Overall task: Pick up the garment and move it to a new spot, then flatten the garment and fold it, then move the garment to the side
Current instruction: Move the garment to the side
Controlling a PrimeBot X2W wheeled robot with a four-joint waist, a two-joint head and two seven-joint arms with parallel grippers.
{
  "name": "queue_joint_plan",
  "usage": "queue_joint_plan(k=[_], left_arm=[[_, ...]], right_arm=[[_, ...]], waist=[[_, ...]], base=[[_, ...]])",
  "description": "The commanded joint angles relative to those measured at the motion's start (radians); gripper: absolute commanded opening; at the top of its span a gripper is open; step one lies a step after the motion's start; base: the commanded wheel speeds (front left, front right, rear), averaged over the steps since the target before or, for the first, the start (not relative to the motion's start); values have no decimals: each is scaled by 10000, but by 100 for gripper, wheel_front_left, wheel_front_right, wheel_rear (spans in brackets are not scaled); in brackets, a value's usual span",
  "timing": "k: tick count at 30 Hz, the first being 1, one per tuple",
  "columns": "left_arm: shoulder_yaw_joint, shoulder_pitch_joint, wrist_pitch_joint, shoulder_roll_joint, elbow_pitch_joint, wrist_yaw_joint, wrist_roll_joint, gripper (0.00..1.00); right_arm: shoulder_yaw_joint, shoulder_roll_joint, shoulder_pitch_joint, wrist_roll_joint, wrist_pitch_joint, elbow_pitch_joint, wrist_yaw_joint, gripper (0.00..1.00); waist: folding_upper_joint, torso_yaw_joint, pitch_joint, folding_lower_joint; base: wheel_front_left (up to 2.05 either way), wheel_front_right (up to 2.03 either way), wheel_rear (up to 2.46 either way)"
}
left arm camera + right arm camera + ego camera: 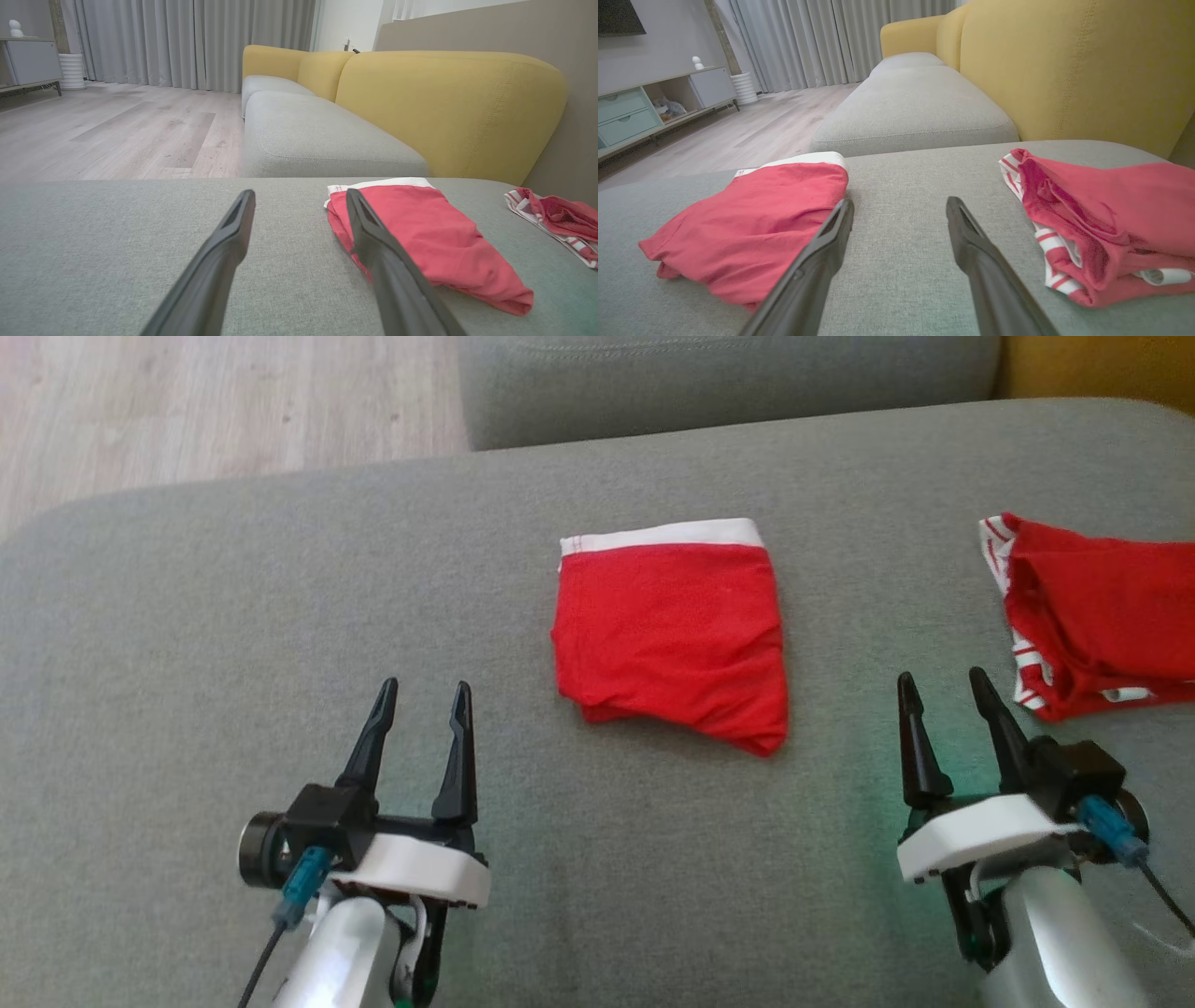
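On the grey sofa cushion (280, 616), the folded red garment (670, 635) lay flat between both grippers, touched by neither. Left gripper (425, 686) and right gripper (940, 675) hung with fingers spread and empty, probably ready to carry it aside, the right one near the striped garment (1092, 616).

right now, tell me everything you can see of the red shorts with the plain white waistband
The red shorts look like soft knit cloth, folded into a compact, roughly rectangular stack, with a plain white waistband along the far edge, a few wrinkles, and layered edges at the near side. They lie flat on the grey cushion; only the cushion touches them.
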Motion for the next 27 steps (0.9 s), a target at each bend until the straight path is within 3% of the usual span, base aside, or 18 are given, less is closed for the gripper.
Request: queue_joint_plan(k=[1, 11, 22, 25, 26, 27], left_arm=[[238, -450, -93, 76, -346, 22, -44, 100], [-35, -840, -93, 76, -283, -17, -75, 100], [-432, -1161, -94, 75, -156, 31, -209, 100], [-439, -1188, -94, 75, -145, 41, -192, 100], [-437, -1193, -94, 75, -144, 42, -188, 100], [-434, -1198, -94, 75, -141, 43, -184, 100]], right_arm=[[272, 23, -568, -131, -92, -268, -7, 100], [502, 25, -2146, 620, 999, 895, -7, 100], [1077, 25, -3736, 2243, 1851, 3647, -7, 100], [1368, 25, -4025, 2133, 2093, 4482, -7, 100], [1499, 25, -4112, 2131, 2139, 4692, -7, 89], [1635, 25, -4200, 2084, 2120, 4860, -7, 27]], waist=[[-1, 154, 171, 0], [-1, 876, 911, 0], [-1, 1795, 1420, 0], [-1, 1900, 1474, 0], [-1, 1924, 1488, 0], [-1, 1939, 1495, 0]], base=[[0, 0, 0], [0, 0, 0], [0, 0, 0], [0, 0, 0], [0, 0, 0], [0, 0, 0]])
